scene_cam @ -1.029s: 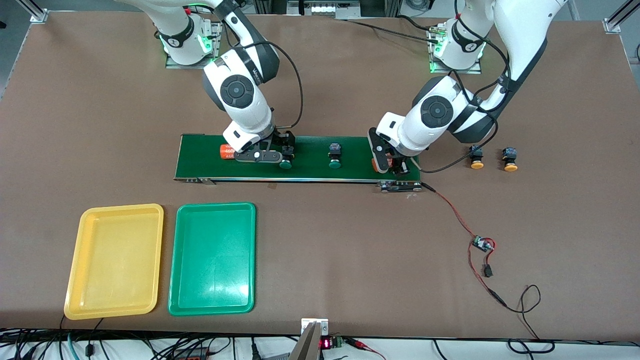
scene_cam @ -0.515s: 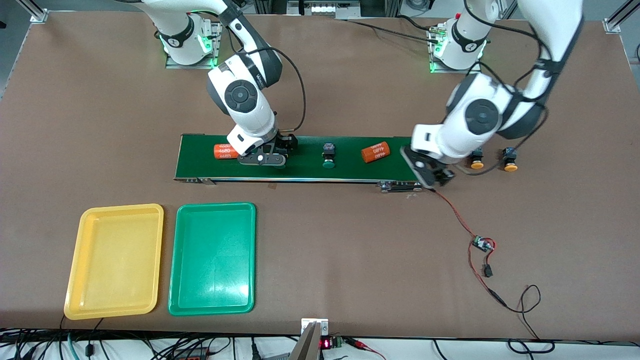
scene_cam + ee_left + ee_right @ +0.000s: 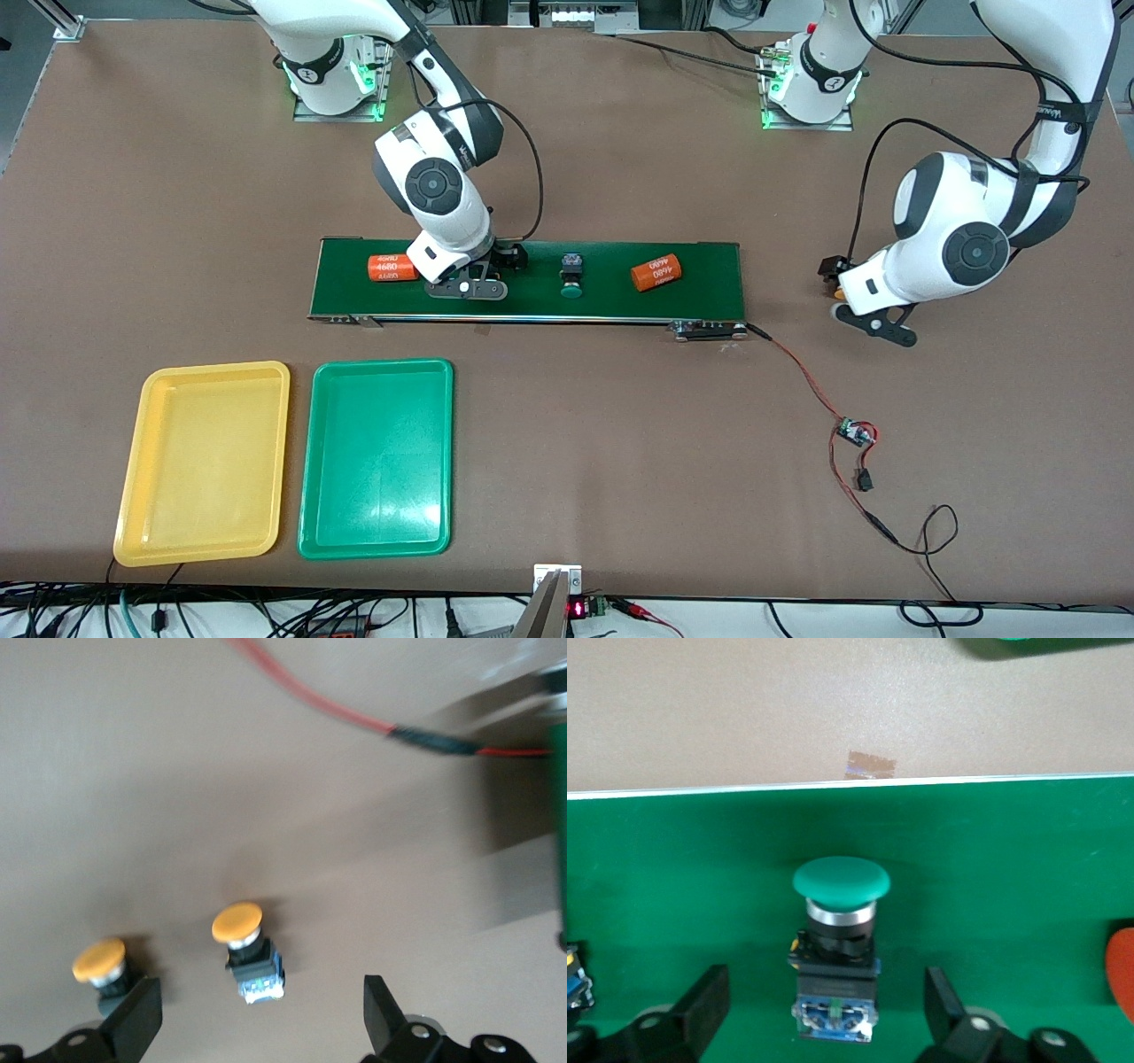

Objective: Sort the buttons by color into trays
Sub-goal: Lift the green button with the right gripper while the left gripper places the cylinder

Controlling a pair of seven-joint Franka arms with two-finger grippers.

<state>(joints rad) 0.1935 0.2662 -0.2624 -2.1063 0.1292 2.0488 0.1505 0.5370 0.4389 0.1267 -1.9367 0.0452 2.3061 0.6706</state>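
**Two grasps lined up, each with a neighbour in the way**

The right gripper (image 3: 465,290) is low over the conveyor belt (image 3: 611,301). Its fingers (image 3: 709,992) are open on either side of a green button (image 3: 840,881) and touch nothing. This button stands with its cap toward the belt's nearer edge. If the fingers close on the rounded cap and not the square body, I think it could squirt out or tip. An orange cylinder (image 3: 392,268) lies just beside this gripper, toward the right arm's end of the belt, and a careless lift could nudge it. A second green button (image 3: 571,276) and another cylinder (image 3: 656,273) sit farther along the belt. Whether the belt is running cannot be told; if it is, the button could drift off centre before the fingers meet.

The left gripper (image 3: 877,323) is over the bare tabletop (image 3: 974,443) past the belt's left-arm end, fingers (image 3: 142,1005) also open. One yellow button (image 3: 239,923) lies between them, while the other yellow button (image 3: 99,961) sits just outside one finger. Coming straight down risks landing on that second button and knocking it over.

The yellow tray (image 3: 202,461) and green tray (image 3: 376,461), both nearer the camera than the belt, hold nothing yet. The left arm's long carry to them passes over the belt, so a weak grip could drop the button there.
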